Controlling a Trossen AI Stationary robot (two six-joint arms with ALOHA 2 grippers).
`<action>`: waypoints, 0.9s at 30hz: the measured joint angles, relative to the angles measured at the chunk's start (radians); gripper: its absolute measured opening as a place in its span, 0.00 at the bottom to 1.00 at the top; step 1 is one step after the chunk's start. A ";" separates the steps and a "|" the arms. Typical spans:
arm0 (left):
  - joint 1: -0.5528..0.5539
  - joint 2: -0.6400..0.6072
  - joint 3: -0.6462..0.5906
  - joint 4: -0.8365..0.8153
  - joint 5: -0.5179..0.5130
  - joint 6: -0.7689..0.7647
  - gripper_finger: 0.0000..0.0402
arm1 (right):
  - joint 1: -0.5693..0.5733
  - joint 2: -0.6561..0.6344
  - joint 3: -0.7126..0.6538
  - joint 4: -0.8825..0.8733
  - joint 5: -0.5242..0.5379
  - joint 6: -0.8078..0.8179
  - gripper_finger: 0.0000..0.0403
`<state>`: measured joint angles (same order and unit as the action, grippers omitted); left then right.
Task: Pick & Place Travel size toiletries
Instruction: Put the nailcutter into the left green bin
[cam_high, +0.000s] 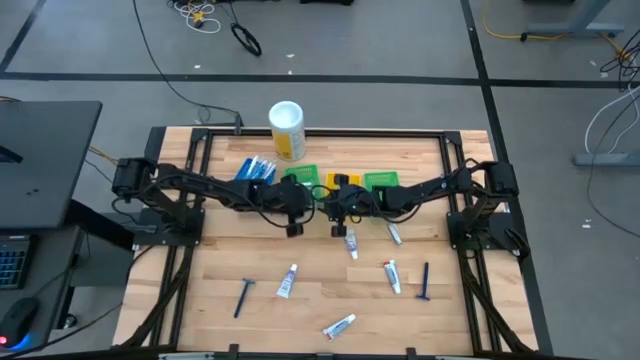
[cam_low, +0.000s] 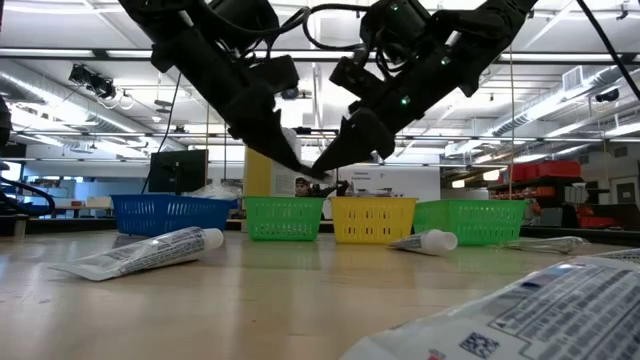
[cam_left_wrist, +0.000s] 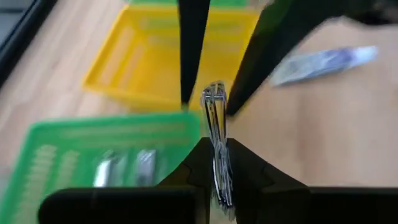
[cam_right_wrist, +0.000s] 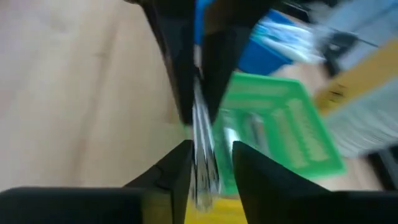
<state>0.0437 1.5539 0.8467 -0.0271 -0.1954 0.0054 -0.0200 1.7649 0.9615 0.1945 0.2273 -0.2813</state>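
A small silver tube (cam_left_wrist: 215, 109), seen edge-on, hangs in the air at the table's middle, in front of the bins. My left gripper (cam_high: 312, 196) is shut on it. My right gripper (cam_high: 330, 197) faces it from the table's right, open. Its two fingers (cam_right_wrist: 176, 171) stand on either side of the tube's free end (cam_right_wrist: 202, 143); I cannot tell whether they touch it. Other toiletries lie flat on the wood: white tubes (cam_high: 351, 242) (cam_high: 287, 281) (cam_high: 339, 326), a silver tube (cam_high: 394, 233) and dark blue razors (cam_high: 243, 296) (cam_high: 425, 282). My left gripper pinches the silver tube's near end (cam_left_wrist: 219, 177) between its two fingers. The fingers slant down from the table's left and lie along the tube. The tube sticks out past the fingertips, lifted clear of the table.
Along the far side stand a blue bin (cam_high: 256, 170), a green bin (cam_high: 300, 176) with silver items inside, a yellow bin (cam_high: 335, 180) and a second green bin (cam_high: 381, 180). A tall white-and-yellow canister (cam_high: 287, 130) stands behind them. Bare wood lies toward the near left.
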 joint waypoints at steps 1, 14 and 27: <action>0.007 -0.005 0.000 -0.023 -0.020 0.000 0.09 | -0.001 0.000 0.000 -0.001 0.008 0.000 0.32; 0.109 -0.070 0.000 -0.165 -0.037 -0.059 0.10 | -0.002 -0.001 0.000 -0.036 0.009 0.056 0.36; 0.134 0.103 -0.001 -0.067 0.039 -0.041 0.17 | 0.036 -0.044 0.000 -0.310 0.005 0.378 0.37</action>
<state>0.1776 1.6565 0.8455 -0.0946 -0.1562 -0.0357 0.0159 1.7209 0.9615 -0.1155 0.2325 0.0966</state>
